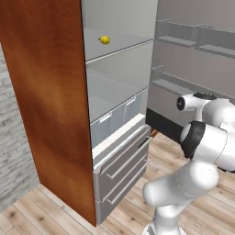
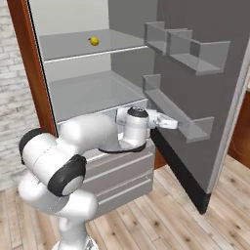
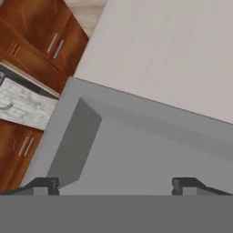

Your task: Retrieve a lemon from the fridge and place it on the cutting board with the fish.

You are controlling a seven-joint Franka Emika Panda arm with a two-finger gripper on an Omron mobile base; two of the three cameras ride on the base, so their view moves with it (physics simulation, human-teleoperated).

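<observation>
The fridge (image 1: 114, 98) (image 2: 83, 90) stands open with its door (image 2: 195, 97) swung out to the right. A small yellow lemon (image 1: 105, 40) (image 2: 93, 41) lies on the upper shelf, near the back. My gripper (image 2: 168, 122) (image 3: 116, 186) is well below and to the right of the lemon, level with the lower door shelf (image 2: 188, 128) and pointing at the door's inner side. Its fingertips (image 3: 45, 184) stand wide apart and open, with nothing between them. The cutting board and the fish are out of view.
A tall wooden panel (image 1: 46, 92) flanks the fridge on the left, beside a brick wall (image 1: 13, 137). Grey drawers (image 1: 121, 165) jut out below the shelves. Upper door bins (image 2: 188, 53) project from the door. Wooden cabinets (image 3: 41, 41) appear in the hand view.
</observation>
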